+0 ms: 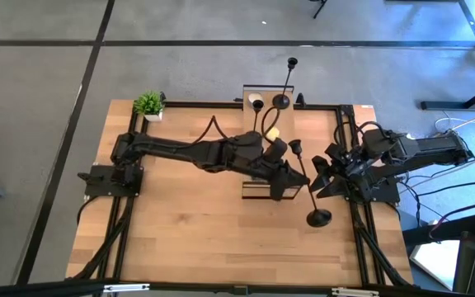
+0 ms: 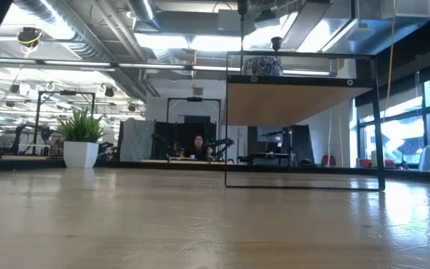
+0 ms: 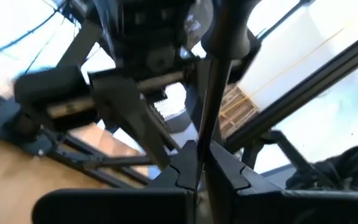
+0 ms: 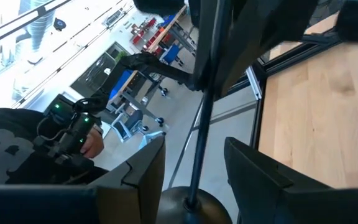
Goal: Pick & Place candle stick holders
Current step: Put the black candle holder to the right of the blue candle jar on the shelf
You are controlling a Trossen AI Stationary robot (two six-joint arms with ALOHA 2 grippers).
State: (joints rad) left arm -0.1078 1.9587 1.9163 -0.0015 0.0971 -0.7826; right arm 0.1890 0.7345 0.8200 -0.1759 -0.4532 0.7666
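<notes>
The candle stick holder point(image 1: 317, 217) hangs tilted in the air just off the right side of the raised stand point(image 1: 252, 89). Its round base is low, toward the near end of the stand, and its small cup is higher, level with the stand's middle. My left fingers point(image 3: 185, 171) are clamped tight on the thin stem. My right fingers point(image 4: 145, 168) stand about half open on either side of the same stem, just above the base, and seem to grip nothing yet.

This looks like a handover. To do it well, I should centre the stem between the right fingers and close them squarely on it, close to the heavy base so it cannot swing. The left fingers should let go only once that grip is firm. Another holder point(image 1: 280, 101) already stands on the far end of the stand, so I must keep clear of it.
</notes>
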